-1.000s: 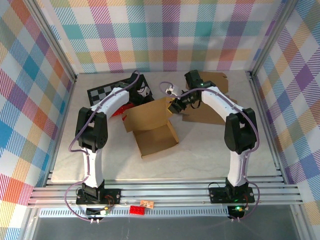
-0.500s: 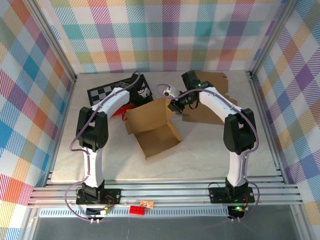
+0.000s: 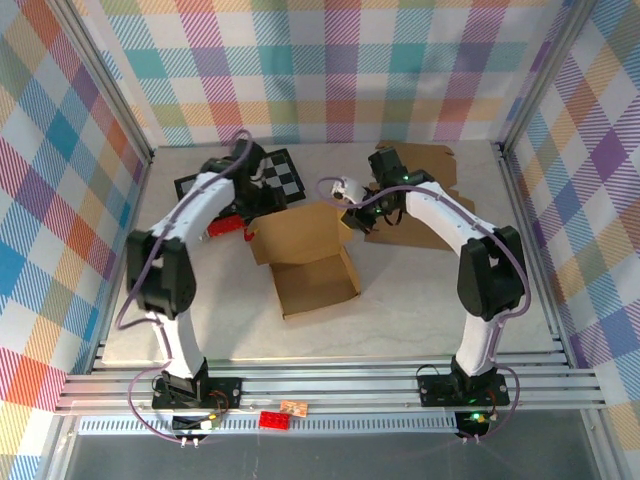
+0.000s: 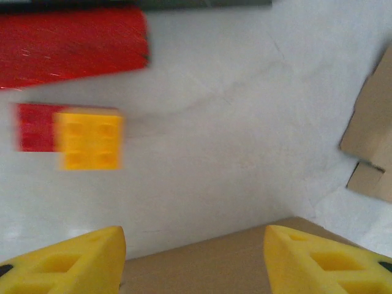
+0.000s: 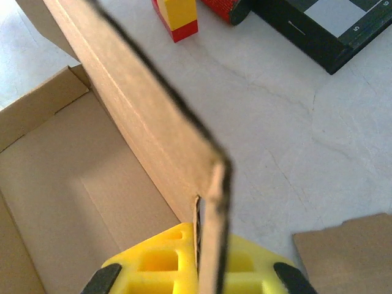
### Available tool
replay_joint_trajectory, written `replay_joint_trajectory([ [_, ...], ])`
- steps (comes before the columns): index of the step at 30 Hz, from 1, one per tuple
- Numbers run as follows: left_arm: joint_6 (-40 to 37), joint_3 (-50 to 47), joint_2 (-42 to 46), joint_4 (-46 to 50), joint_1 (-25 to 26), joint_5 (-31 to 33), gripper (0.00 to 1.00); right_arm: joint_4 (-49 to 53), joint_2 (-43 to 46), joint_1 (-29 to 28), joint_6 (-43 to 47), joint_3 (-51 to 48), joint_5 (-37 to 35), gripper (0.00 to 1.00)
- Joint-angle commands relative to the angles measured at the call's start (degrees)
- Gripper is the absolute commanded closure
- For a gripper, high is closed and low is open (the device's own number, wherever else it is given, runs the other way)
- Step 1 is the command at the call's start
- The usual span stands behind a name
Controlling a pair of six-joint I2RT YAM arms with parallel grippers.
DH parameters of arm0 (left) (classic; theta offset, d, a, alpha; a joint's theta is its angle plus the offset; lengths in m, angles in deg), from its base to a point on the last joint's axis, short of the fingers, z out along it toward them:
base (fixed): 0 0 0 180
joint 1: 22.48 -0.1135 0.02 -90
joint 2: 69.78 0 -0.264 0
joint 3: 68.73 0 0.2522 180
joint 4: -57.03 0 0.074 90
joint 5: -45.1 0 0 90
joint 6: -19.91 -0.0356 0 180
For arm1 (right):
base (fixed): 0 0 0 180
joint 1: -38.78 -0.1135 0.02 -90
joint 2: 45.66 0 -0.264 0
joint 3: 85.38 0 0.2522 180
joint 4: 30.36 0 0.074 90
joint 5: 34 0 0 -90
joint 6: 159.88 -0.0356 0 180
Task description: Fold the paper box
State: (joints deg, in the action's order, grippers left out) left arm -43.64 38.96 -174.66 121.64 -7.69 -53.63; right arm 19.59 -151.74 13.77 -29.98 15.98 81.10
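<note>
Matt brown cardboard box (image 5: 141, 128), raw-edged, between smooth yellow plastic fingers (image 5: 159, 263); beyond them, glossy plastic brick (image 5: 177, 15) on smooth, pale table (image 5: 275, 122).

Robot lab cell, plaid backdrop walls (image 3: 350, 70), aluminium frame rails (image 3: 330, 385), calibration checkerboard (image 3: 285, 172)

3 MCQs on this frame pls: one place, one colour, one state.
1. Where is the black-and-white checkerboard relative to the brown cardboard box? A far left of it; B inside it; C nearer the bases
2. Colour of the brick on the red toy brick? A blue; B green; C yellow
3. State of the right gripper? A open; B shut on the box wall; C shut on a brick

A: the top view shows it.
C: the yellow brick overlaps the red.
B: it pinches the upright wall.
</note>
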Motion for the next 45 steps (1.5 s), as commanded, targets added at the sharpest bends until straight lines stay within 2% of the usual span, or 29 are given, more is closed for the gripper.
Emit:
replay_joint_trajectory([
  [1,-1.9,-5.4,8.1,2.3,-3.2,3.8,0.41,-0.1,2.1,0.6,0.6,-2.0,-0.7,1.00],
  [4,-5.3,-12.1,14.9,1.4,-5.1,2.8,0.43,-0.6,2.8,1.1,0.0,-3.4,-0.6,1.00],
  [11,-18.2,-25.6,27.3,-6.4,-5.3,-8.6,0.49,-1.3,3.4,1.7,0.4,-4.7,-0.3,1.00],
  [13,-23.6,-26.4,27.5,-7.0,-5.0,-12.7,0.51,-1.3,3.3,1.8,0.6,-4.6,-0.3,1.00],
  [16,-28.6,-26.1,26.2,-6.7,-3.8,-14.7,0.51,-1.0,2.8,2.0,0.8,-4.1,-0.3,1.00],
  [18,-29.2,-25.4,26.3,-6.4,-3.6,-11.3,0.51,-0.7,2.4,2.2,0.6,-3.6,-0.2,1.00],
  [23,-25.5,-26.7,30.3,-7.0,-3.6,0.0,0.60,-0.4,1.9,2.7,0.7,-3.6,-0.2,1.00],
  [25,-24.1,-28.1,32.6,-8.2,-3.6,1.7,0.62,-0.4,2.0,2.9,1.0,-3.9,-0.2,1.00],
  [27,-23.2,-28.9,34.1,-9.6,-3.6,-0.7,0.63,-0.2,2.0,3.3,1.4,-4.1,-0.4,1.00],
  [30,-22.8,-29.8,35.4,-12.7,-3.4,-8.1,0.61,0.1,2.4,4.5,2.1,-4.4,0.0,1.00],
  [34,-27.0,-28.7,32.4,-12.4,-1.0,-18.8,0.58,0.5,2.6,5.1,2.9,-4.6,0.6,1.00],
  [35,-28.8,-27.8,31.1,-11.2,0.2,-19.6,0.57,0.6,2.6,5.2,2.7,-4.5,0.7,1.00],
  [37,-31.5,-26.0,28.6,-7.9,2.4,-18.0,0.57,0.6,2.3,5.4,2.2,-4.4,0.7,1.00],
  [40,-34.2,-25.0,26.5,-5.2,4.7,-12.1,0.55,0.5,2.3,5.4,1.9,-4.4,1.3,1.00],
  [45,-34.4,-24.0,24.4,-5.3,5.1,-2.6,0.55,0.5,2.5,5.3,2.1,-4.5,1.2,1.00],
])
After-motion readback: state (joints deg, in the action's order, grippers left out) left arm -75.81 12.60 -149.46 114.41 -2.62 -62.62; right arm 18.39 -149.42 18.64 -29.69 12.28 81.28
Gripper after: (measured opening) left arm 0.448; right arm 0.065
